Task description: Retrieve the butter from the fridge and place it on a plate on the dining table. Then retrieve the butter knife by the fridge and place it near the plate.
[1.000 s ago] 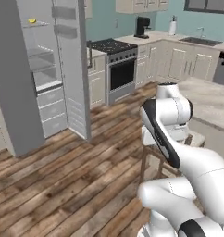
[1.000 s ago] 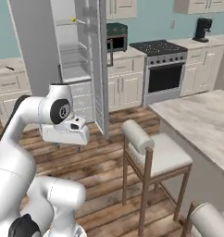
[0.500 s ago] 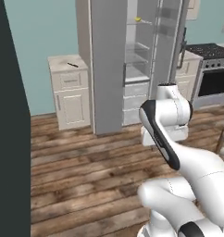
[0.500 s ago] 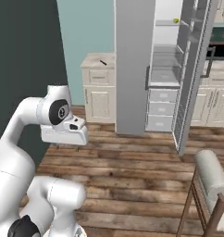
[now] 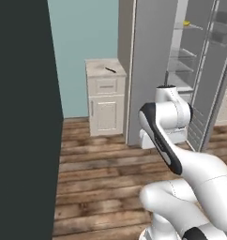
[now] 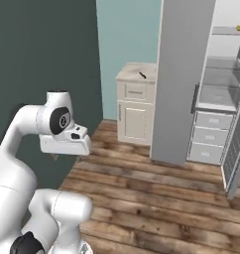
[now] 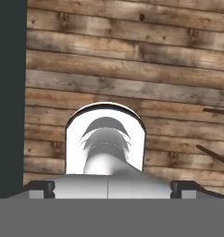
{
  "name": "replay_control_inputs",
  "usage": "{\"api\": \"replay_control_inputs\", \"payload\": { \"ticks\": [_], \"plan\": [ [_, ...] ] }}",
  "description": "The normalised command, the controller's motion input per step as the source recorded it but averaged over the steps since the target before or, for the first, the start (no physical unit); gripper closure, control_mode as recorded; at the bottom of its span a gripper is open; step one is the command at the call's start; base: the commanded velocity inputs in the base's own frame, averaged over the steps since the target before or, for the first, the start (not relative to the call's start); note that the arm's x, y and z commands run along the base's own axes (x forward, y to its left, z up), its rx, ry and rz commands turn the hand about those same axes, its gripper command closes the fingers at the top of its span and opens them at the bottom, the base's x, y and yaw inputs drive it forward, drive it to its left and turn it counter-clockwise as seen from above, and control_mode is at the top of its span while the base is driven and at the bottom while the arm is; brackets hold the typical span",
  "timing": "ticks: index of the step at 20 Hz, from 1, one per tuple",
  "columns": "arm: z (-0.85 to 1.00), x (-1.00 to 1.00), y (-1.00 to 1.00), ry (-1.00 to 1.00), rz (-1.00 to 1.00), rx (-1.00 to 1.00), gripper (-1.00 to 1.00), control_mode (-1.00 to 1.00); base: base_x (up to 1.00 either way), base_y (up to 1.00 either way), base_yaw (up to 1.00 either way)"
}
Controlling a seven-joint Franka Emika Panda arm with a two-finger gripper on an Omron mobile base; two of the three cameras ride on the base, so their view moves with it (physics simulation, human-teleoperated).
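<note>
While the claw [image 7: 112, 189] hangs wide and empty, butter knife [image 5: 110, 70] near the cabinet's edge risks being knocked off.

Ahead of me a teal wall [image 5: 87, 33], dark charcoal wall panel [image 5: 21, 117] on my left, wood plank floor [image 5: 101, 178] in brown tones, and a small cream drawer cabinet [image 5: 106, 103] with marbled top standing against the teal wall just beside a tall grey appliance, flat even light.
</note>
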Motion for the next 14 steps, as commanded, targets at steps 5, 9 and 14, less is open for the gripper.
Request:
{"api": "replay_control_inputs", "payload": {
  "ticks": [5, 9, 14],
  "plan": [
    [0.0, 0.0, 0.0, 0.0, 0.0, 0.0, -1.0, 1.0, 0.95, 0.01, 0.03],
    [0.0, 0.0, 0.0, 0.0, 0.0, 0.0, -1.0, 1.0, 0.88, 0.21, -0.01],
    [0.0, 0.0, 0.0, 0.0, 0.0, 0.0, -1.0, 1.0, 0.82, 0.29, -0.07]
  ]
}}
